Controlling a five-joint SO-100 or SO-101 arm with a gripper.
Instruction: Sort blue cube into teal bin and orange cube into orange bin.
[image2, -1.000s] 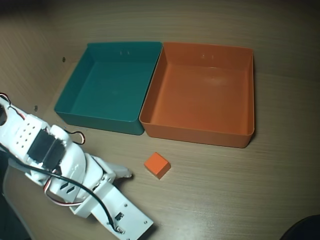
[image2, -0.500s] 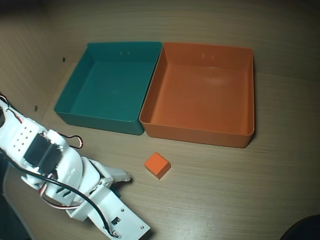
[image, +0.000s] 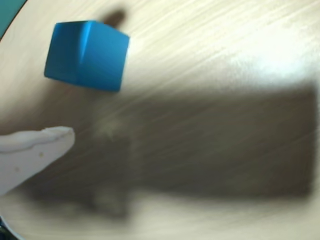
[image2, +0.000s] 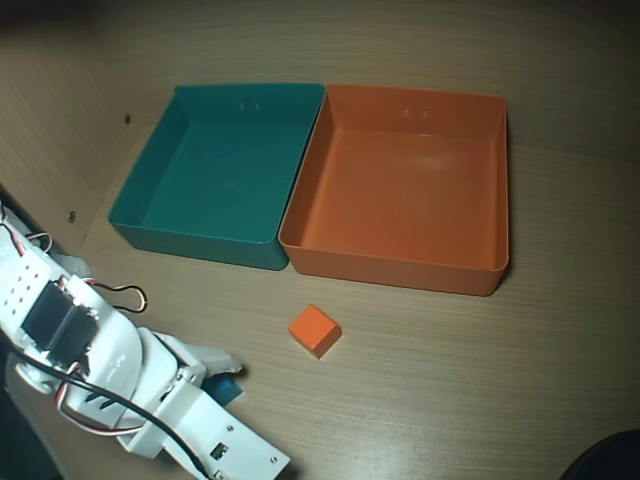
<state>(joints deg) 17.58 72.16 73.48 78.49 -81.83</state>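
Since the earlier frames the white arm has slid toward the lower left of the overhead view, exposing a sliver of the small bright blue cube (image2: 228, 390) beneath it. The end effector (image2: 232, 372) lies low over the wooden worktop (image2: 450, 380); how far open, I cannot tell. In the wrist view one white fingertip (image: 50, 142) sits lower left, apart from the blue cube (image: 87, 55) at upper left. Only the overhead view shows the small orange cube (image2: 314, 330) at centre, the whole teal plastic bin (image2: 215, 165) and the orange plastic bin (image2: 400, 185) above.
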